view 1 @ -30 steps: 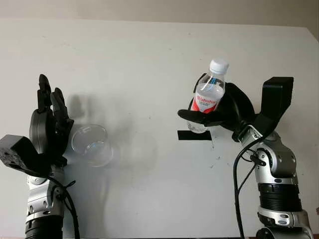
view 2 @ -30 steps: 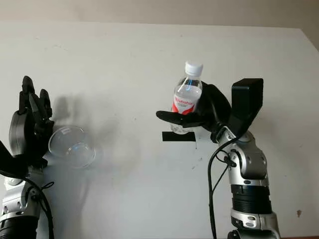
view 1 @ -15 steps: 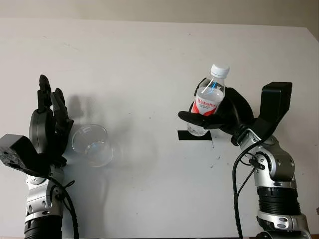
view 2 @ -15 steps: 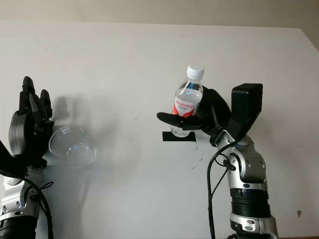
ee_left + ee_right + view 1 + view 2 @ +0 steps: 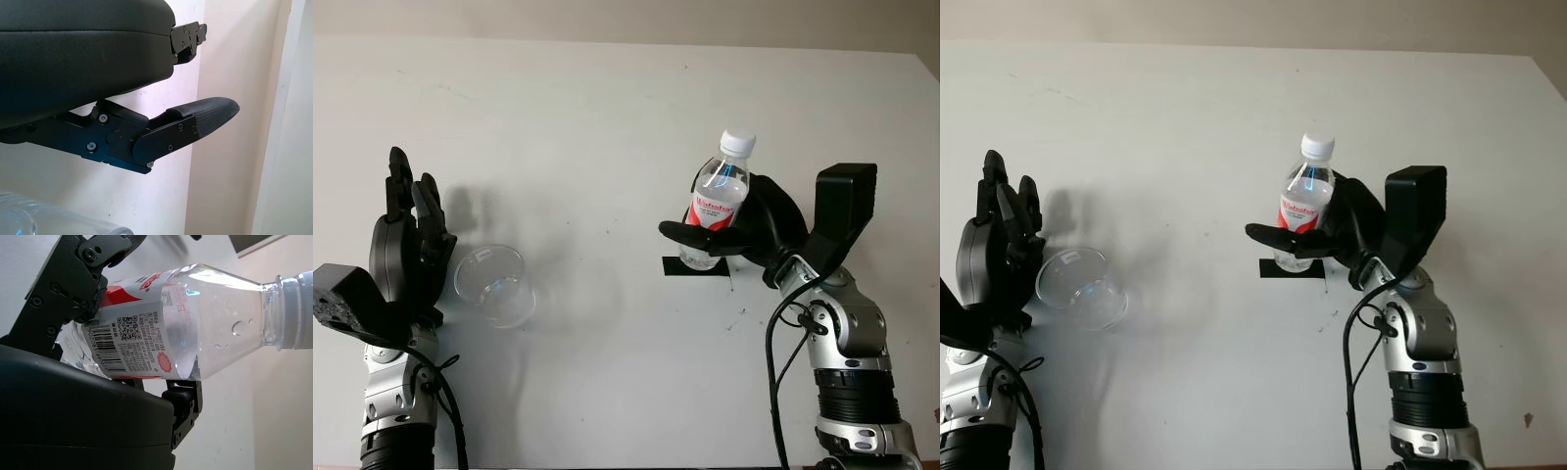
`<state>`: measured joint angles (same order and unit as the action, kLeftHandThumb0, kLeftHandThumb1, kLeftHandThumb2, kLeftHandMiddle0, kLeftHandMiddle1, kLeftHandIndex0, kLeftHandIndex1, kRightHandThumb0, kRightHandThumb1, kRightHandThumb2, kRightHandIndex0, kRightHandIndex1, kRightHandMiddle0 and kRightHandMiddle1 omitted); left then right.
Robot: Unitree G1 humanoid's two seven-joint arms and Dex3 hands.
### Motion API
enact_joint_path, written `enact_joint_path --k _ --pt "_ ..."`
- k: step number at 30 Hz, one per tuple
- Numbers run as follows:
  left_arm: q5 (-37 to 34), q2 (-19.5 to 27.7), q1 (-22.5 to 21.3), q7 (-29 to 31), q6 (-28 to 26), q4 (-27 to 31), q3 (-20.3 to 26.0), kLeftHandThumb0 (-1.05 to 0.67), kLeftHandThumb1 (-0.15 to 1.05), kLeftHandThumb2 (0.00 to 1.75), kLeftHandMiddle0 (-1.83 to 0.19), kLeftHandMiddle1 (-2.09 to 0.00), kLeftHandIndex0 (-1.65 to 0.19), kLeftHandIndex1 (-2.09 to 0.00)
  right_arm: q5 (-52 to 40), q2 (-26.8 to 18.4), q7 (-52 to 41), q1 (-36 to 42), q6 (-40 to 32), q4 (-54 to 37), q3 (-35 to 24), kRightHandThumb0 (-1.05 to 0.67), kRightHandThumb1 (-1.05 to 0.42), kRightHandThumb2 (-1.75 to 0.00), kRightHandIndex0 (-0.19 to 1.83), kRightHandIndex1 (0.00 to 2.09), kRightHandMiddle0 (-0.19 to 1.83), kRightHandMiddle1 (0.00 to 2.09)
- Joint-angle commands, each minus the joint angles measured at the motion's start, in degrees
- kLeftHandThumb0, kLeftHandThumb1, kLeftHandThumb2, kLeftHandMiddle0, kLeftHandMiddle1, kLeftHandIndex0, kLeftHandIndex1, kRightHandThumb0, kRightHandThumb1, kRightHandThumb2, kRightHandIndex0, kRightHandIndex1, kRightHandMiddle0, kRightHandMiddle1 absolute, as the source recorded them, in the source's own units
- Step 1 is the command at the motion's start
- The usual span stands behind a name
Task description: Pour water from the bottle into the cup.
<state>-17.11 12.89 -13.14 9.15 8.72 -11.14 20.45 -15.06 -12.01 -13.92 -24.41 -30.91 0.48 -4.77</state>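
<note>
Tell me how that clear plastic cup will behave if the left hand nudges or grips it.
The cup looks thin-walled, clear and holds nothing, so it is probably very light and would slide or tip at a nudge. It stands upright beside the open left hand, so it may tip over. A firm squeeze would likely flex its wall.
</note>
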Motion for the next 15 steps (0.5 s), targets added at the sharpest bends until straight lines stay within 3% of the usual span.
enact_joint_path --k 1,9,13,15 --pt "0.1 0.4 1.3 0.0 -0.2 0.8 0.2 -0.72 1.05 0.76 0.12 -0.06 0.18 -0.04 0.6 -0.1 -0.6 0.9 2.0 -0.8 0.5 -0.40 -1.05 -0.45 1.72 2.09 1.10 2.09" --pt "0.1 0.5 1.3 0.1 0.2 0.4 0.5 -0.71 1.05 0.76 0.10 -0.06 0.17 -0.05 3.1 -0.5 -2.3 2.9 5.8 -1.2 2.4 -0.40 -1.05 -0.43 1.55 2.09 1.00 2.09" --pt "-0.1 0.4 1.4 0.1 -0.2 0.6 0.6 -0.71 1.05 0.76 0.11 -0.05 0.18 -0.05 4.0 -0.7 -3.8 4.2 8.6 -0.2 2.9 -0.40 -1.05 -0.40 1.36 2.09 0.70 2.09" --pt "-0.1 0.5 1.4 0.2 -0.1 0.6 0.6 -0.71 1.05 0.76 0.11 -0.06 0.17 -0.05 4.8 -0.6 -4.2 4.9 11.1 0.9 3.3 -0.40 -1.05 -0.37 1.10 2.09 0.51 2.09"
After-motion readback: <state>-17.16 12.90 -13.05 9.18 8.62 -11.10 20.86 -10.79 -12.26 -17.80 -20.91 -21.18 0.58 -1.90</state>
